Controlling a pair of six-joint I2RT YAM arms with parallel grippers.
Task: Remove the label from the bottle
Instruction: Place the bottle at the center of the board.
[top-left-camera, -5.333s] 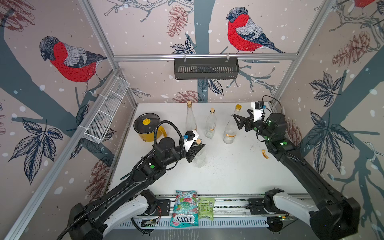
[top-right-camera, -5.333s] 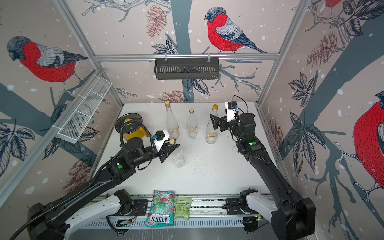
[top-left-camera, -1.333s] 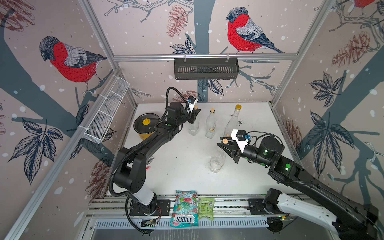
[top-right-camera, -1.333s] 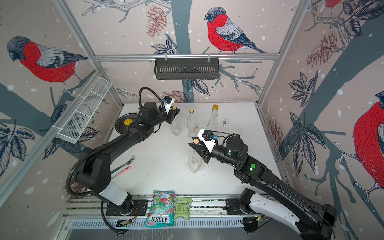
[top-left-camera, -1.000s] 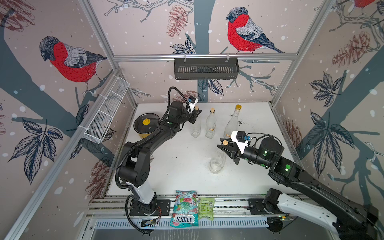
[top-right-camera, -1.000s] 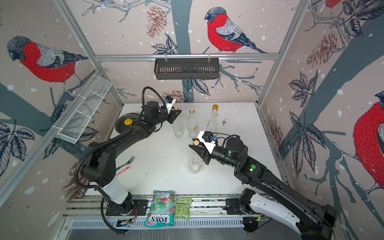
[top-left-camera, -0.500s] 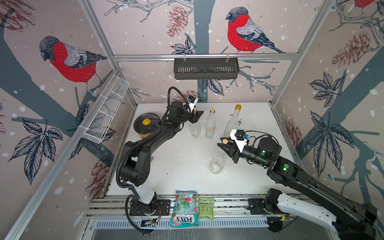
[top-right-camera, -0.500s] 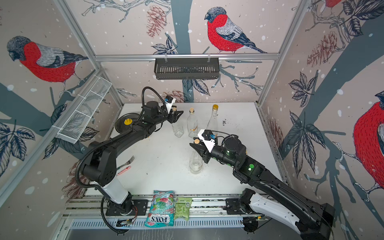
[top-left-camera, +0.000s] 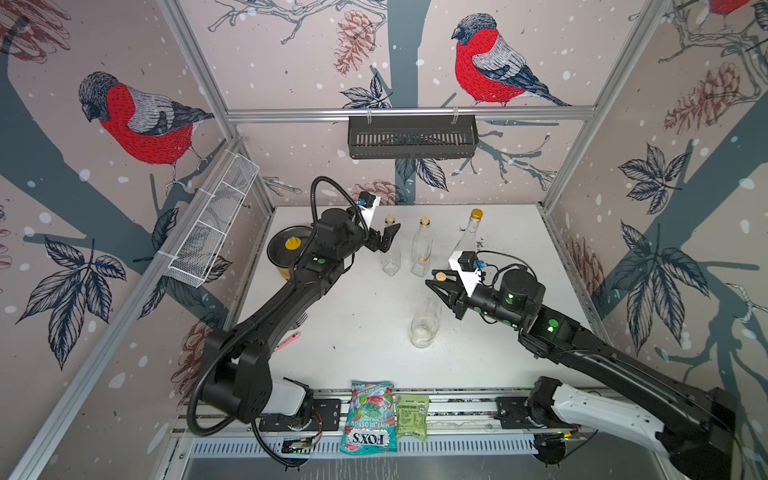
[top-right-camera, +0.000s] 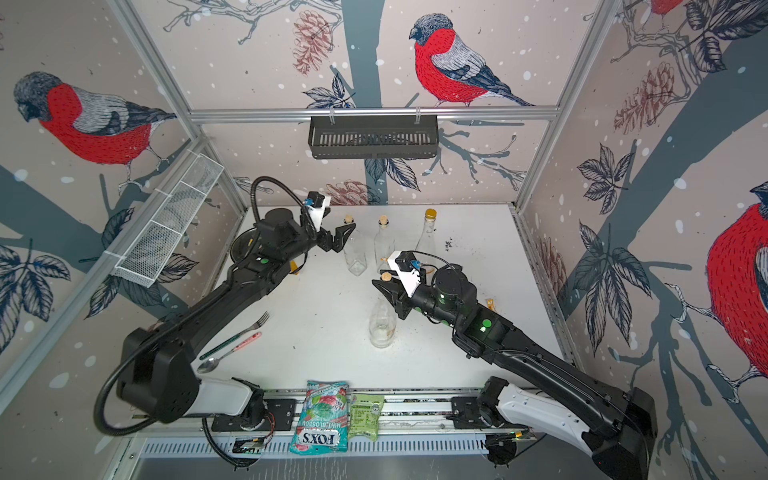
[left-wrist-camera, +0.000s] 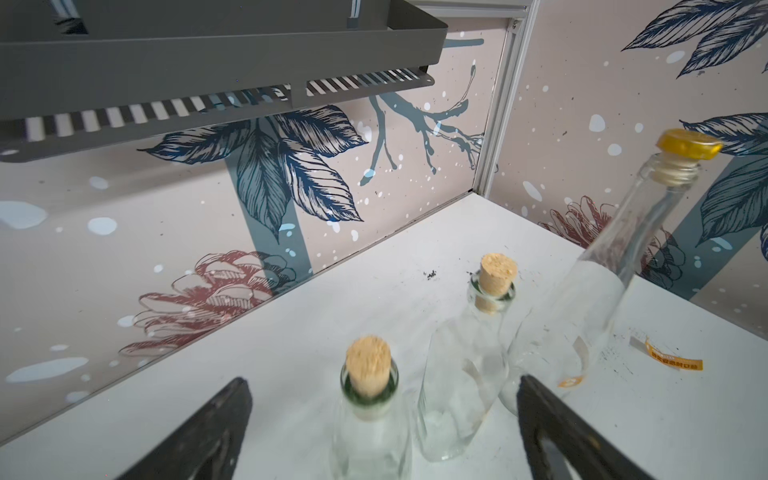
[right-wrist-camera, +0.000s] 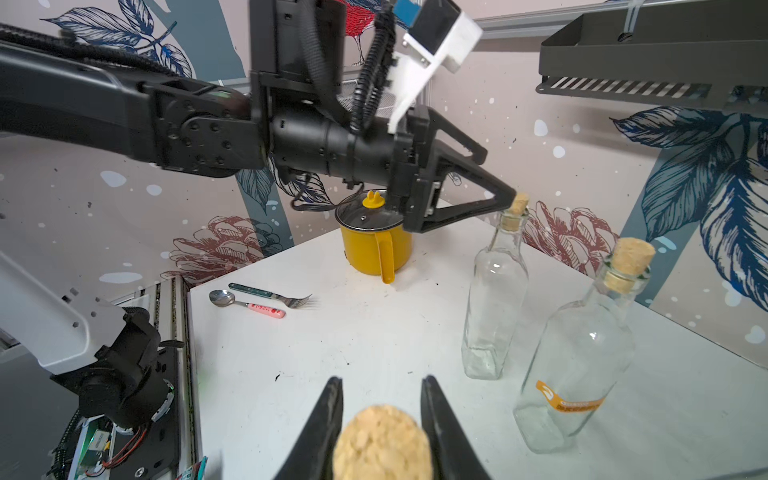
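Three glass bottles stand in a row at the back. The left one (top-left-camera: 390, 259) is corked and bare. The middle bottle (top-left-camera: 420, 253) carries an orange label (right-wrist-camera: 569, 401). The tall one (top-left-camera: 469, 237) has a yellow cap. My left gripper (top-left-camera: 390, 239) is open, its fingers on either side of the left bottle's cork (left-wrist-camera: 369, 365) without touching it. A fourth bottle (top-left-camera: 423, 324) stands nearer the front. My right gripper (top-left-camera: 438, 291) is shut on its corked top (right-wrist-camera: 382, 440). A peeled orange label strip (left-wrist-camera: 673, 361) lies on the table.
A yellow pot (right-wrist-camera: 374, 249) with a lid stands at the back left. A fork (top-right-camera: 237, 334) and spoon (top-right-camera: 226, 355) lie near the left edge. A sweets bag (top-left-camera: 368, 417) and green packet (top-left-camera: 411, 415) sit on the front rail. A black shelf (top-left-camera: 411, 137) hangs above.
My left gripper has opened and let go of the left back bottle's cork; that bottle now stands free. The right gripper has closed on the near bottle's top.
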